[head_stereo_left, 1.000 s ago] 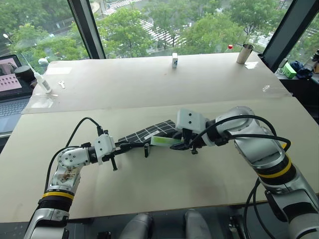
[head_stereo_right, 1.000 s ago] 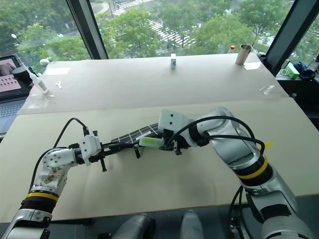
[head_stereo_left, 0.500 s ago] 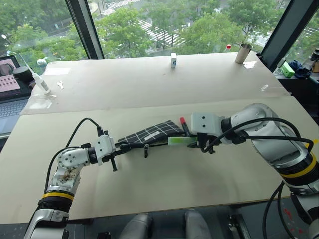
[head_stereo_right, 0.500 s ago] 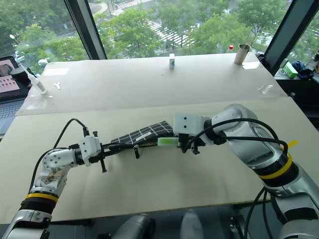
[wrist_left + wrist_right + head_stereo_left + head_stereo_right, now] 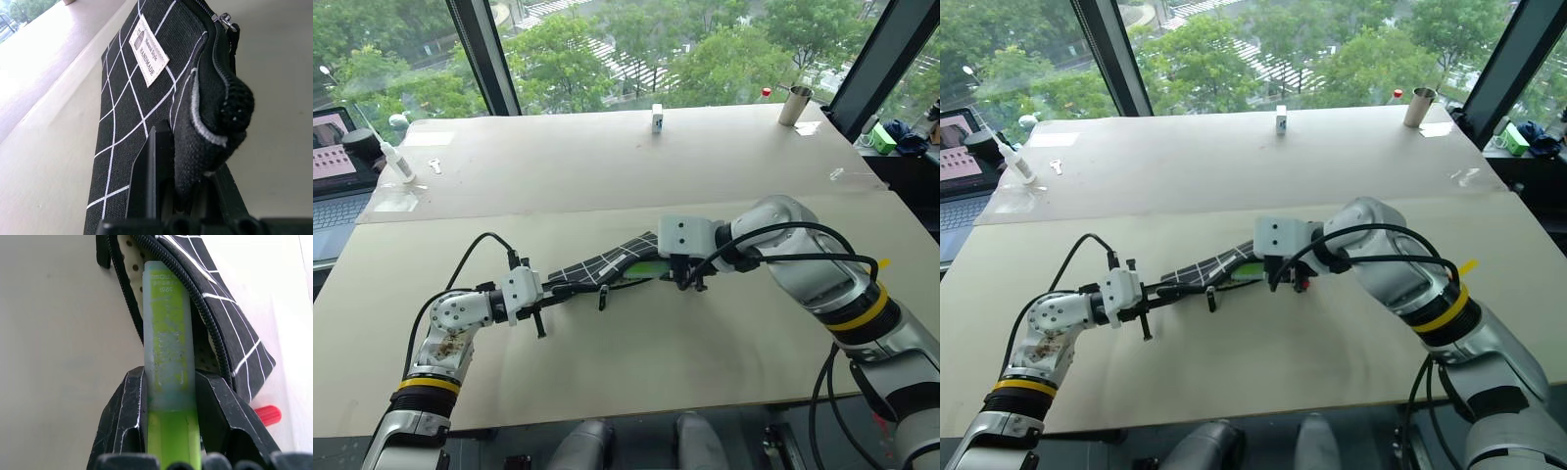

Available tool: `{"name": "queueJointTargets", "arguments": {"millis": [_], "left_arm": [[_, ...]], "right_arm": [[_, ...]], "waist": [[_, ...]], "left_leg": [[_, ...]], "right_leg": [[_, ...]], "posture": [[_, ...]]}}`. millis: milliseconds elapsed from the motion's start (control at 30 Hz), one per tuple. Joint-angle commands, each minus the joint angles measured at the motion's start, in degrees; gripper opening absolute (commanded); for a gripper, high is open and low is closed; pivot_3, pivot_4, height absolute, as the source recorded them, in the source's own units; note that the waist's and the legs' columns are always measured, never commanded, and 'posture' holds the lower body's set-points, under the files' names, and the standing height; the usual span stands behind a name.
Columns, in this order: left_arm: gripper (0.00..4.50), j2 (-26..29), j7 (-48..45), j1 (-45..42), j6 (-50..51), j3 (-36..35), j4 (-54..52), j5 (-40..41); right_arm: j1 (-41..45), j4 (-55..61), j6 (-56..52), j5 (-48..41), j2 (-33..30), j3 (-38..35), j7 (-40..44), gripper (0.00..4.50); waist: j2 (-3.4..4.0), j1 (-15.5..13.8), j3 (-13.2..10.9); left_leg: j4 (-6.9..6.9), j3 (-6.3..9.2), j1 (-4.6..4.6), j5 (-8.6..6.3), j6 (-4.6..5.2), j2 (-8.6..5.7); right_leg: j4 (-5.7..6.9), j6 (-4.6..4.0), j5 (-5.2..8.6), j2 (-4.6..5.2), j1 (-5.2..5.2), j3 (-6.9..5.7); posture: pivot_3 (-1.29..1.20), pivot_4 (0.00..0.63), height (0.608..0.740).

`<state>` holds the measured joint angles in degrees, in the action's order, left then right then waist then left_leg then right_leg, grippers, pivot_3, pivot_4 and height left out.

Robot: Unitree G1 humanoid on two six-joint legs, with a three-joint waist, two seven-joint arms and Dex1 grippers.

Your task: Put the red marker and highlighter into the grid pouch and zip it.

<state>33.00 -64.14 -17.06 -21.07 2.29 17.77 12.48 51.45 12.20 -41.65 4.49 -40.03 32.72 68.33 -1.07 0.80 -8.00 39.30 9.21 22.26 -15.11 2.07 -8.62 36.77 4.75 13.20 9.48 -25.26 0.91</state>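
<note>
In the head camera views, a flat black fabric pouch with white grid lines (image 5: 607,262) is being held above a wide beige table (image 5: 607,176). Its near end is being pinched by the left gripper (image 5: 551,290), whose two black fingers are being kept clamped together on the fabric. From the right, the right gripper (image 5: 677,268) is being angled down toward the pouch's far, open end. A short, chunky lime-green highlighter (image 5: 648,267) is being gripped there, its tip at the pouch mouth. A small red cap of the slim marker (image 5: 1301,286) is being shown just beside the right gripper on the table. At the table's far edge, a metal cup (image 5: 793,105) and a small white block (image 5: 657,117) are being shown standing, well apart from the pouch.

In the left wrist view, the left gripper's fingers (image 5: 154,171) are being shown closed on a bunched corner of the pouch, near its zipper. A small white label (image 5: 149,50) is being displayed on the grid face.

In the right wrist view, the right gripper's fingers (image 5: 128,418) are being pressed against both sides of the highlighter's barrel. Its paler green end is being pushed between the open zipper edges, resting against the dotted cream lining. The marker's red cap is peeking out beside the pouch's corner.
</note>
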Motion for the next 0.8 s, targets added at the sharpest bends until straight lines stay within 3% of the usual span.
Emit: {"name": "queueJointTargets", "arguments": {"millis": [33,300,500,567,600,667,700,800], "left_arm": [[0.0,-0.4,-0.1,-0.5,-1.2,0.4,-0.7,0.0],[0.0,-0.8,-0.2,-0.8,-1.0,0.4,-0.6,0.1],[0.0,-1.1,0.1,-1.1,-0.9,0.4,-0.6,0.2],[0.0,-1.1,0.1,-1.0,-0.8,0.3,-0.5,0.2],[0.0,-1.0,0.1,-1.0,-0.8,0.2,-0.5,0.3],[0.0,-1.1,0.1,-1.0,-0.7,0.1,-0.5,0.3],[0.0,-1.0,0.2,-1.0,-0.6,-0.1,-0.5,0.4],[0.0,-1.1,0.4,-1.0,0.0,-0.6,-0.4,1.1]], "right_arm": [[1.9,0.2,2.6,2.5,2.1,1.6,-1.1,1.01],[2.9,-6.8,14.2,9.9,10.9,6.0,-8.7,1.01],[1.3,-9.2,19.5,8.6,13.4,2.7,-9.6,1.01],[0.5,-7.2,16.4,6.7,12.1,0.7,-7.2,2.1],[0.4,-6.9,14.2,6.4,12.1,-0.6,-7.3,2.27],[0.5,-6.0,11.1,5.5,10.8,-2.4,-5.9,3.1],[0.5,-5.3,10.4,4.0,9.8,-4.3,-4.9,3.35],[1.1,-4.1,7.9,-0.6,7.1,-10.4,-3.0,3.35]], "waist": [[0.0,0.0,0.0],[0.0,0.3,0.0],[-0.01,0.3,0.0],[0.0,0.3,0.0],[0.0,0.3,0.0],[0.0,0.3,0.0],[0.0,0.2,0.0],[-0.01,0.1,0.0]], "left_leg": [[0.0,0.0,0.0,0.0,0.0,0.0],[0.0,0.0,-0.02,0.0,-0.02,0.03],[0.0,0.0,-0.05,0.01,-0.04,0.01],[0.0,0.0,-0.04,0.01,-0.04,0.01],[0.0,0.0,-0.04,0.01,-0.04,0.0],[0.0,0.01,-0.03,0.01,-0.04,0.01],[0.0,0.01,-0.03,0.01,-0.04,0.02],[0.0,0.01,-0.03,0.01,-0.03,0.01]], "right_leg": [[0.0,0.0,0.0,0.0,-0.01,0.0],[0.09,-0.02,-0.01,-0.03,-0.05,-0.02],[0.12,-0.02,-0.01,-0.04,-0.04,-0.02],[0.11,-0.02,-0.02,-0.04,-0.04,-0.02],[0.12,-0.02,-0.02,-0.04,-0.04,-0.02],[0.12,-0.03,-0.02,-0.04,-0.04,-0.03],[0.11,-0.04,-0.02,-0.05,-0.03,-0.03],[0.08,-0.04,-0.02,-0.04,-0.02,-0.02]], "posture": [[0.0,0.15,0.739],[0.0,0.15,0.739],[0.0,0.15,0.739],[0.0,0.15,0.739],[0.0,0.15,0.739],[0.0,0.15,0.739],[0.0,0.15,0.739],[0.0,0.15,0.739]]}}
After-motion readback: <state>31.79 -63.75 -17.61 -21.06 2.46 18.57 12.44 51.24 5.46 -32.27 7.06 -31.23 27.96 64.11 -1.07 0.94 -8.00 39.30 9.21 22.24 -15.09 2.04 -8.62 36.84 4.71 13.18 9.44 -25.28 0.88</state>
